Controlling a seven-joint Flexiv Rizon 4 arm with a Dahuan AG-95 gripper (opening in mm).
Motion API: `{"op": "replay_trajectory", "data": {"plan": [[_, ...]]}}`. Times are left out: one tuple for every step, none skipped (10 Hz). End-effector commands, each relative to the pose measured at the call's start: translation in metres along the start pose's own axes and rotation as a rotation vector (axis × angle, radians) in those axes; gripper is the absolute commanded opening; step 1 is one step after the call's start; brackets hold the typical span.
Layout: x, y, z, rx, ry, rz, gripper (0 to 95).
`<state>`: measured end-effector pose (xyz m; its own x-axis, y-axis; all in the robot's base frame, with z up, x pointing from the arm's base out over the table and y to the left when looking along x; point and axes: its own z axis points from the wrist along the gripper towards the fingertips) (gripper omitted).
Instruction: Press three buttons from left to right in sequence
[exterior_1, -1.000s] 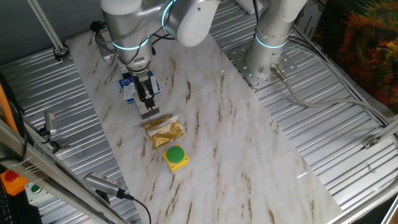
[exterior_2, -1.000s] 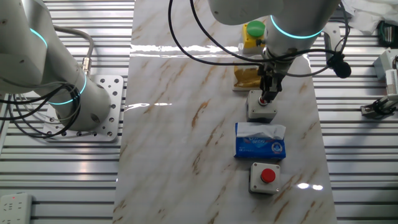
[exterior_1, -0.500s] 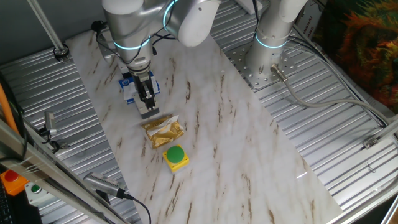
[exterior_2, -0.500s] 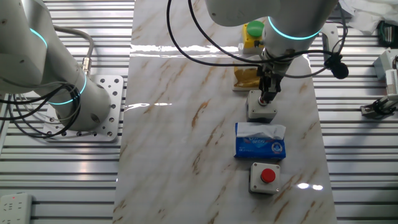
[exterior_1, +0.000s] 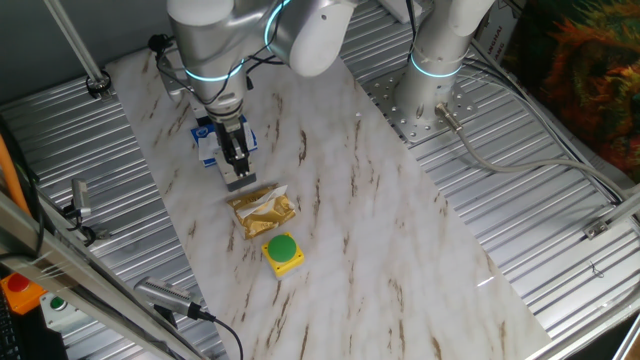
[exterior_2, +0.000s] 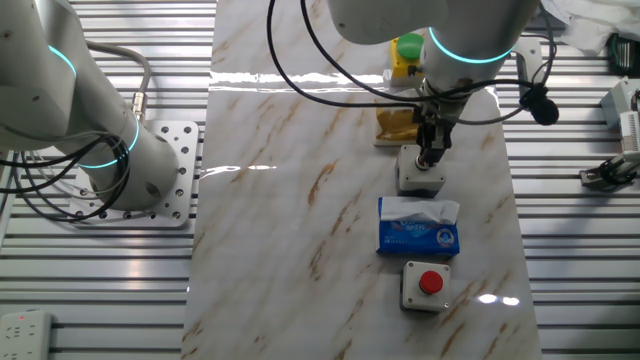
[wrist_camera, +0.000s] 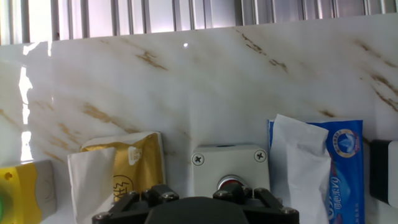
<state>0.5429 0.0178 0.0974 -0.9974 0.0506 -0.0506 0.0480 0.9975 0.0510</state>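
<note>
Three buttons stand in a row on the marble table. A grey-white box with a red cap (exterior_2: 425, 285) is at the near end in the other fixed view. A second grey-white box (exterior_2: 420, 174) (exterior_1: 239, 182) is in the middle. A yellow box with a green dome (exterior_1: 282, 252) (exterior_2: 405, 54) is at the far end. My gripper (exterior_2: 430, 158) (exterior_1: 238, 170) points straight down, fingers together, with its tips on the middle box's cap. In the hand view that box (wrist_camera: 229, 163) is below centre, and the gripper body partly hides its red cap (wrist_camera: 231, 182).
A blue tissue pack (exterior_2: 418, 228) (wrist_camera: 317, 171) lies between the first two boxes. A crinkled gold foil packet (exterior_1: 264, 210) (wrist_camera: 118, 171) lies between the middle box and the yellow one. An orange box (exterior_1: 20, 288) sits off the table. A second arm's base (exterior_1: 430, 90) stands at the table edge.
The arm has shifted very slightly. The fingertips stay on the middle box's cap. Nothing else has moved.
</note>
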Motion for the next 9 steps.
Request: {"op": "replay_trajectory", "data": {"plan": [[-0.0001, -0.0003, 0.0009, 0.001, 0.000, 0.001, 57.0], [-0.0007, -0.0001, 0.0011, 0.002, -0.001, 0.001, 57.0], [-0.0016, 0.0000, 0.0022, 0.007, -0.001, -0.001, 57.0], [-0.0017, -0.0001, 0.0030, 0.016, 0.000, -0.005, 57.0], [-0.0018, -0.0002, 0.0040, 0.022, -0.001, -0.009, 57.0], [-0.0019, -0.0003, 0.0049, 0.010, 0.000, -0.001, 57.0], [-0.0019, -0.0002, 0.0058, 0.017, 0.005, -0.001, 57.0], [-0.0019, -0.0002, 0.0061, 0.007, 0.005, 0.006, 57.0], [-0.0019, -0.0001, 0.0076, -0.006, -0.017, 0.009, 57.0]]}}
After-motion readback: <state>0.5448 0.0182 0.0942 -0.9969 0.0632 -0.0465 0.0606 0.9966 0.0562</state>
